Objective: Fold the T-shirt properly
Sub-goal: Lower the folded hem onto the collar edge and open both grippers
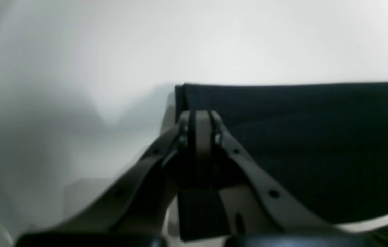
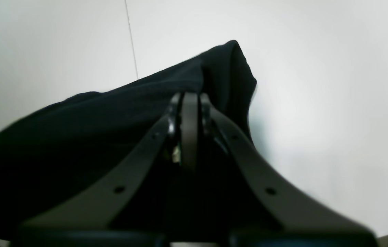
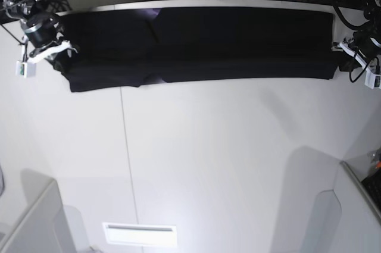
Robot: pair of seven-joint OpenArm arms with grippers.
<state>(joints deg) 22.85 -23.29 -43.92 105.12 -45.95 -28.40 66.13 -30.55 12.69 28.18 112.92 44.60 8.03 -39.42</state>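
**What the views leave unclear**

The left wrist view is blurred; the shirt (image 1: 317, 144) runs off its right edge. In the right wrist view the shirt fills the lower left and is cut by the frame. From the base view, both grippers' fingertips are too small to make out.

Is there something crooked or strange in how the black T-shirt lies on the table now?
Yes. The T-shirt is stretched in a long band along the far side of the white table, but its near edge is uneven: the part by the right gripper hangs lower than the rest, with a step and a slanted crease beside it.
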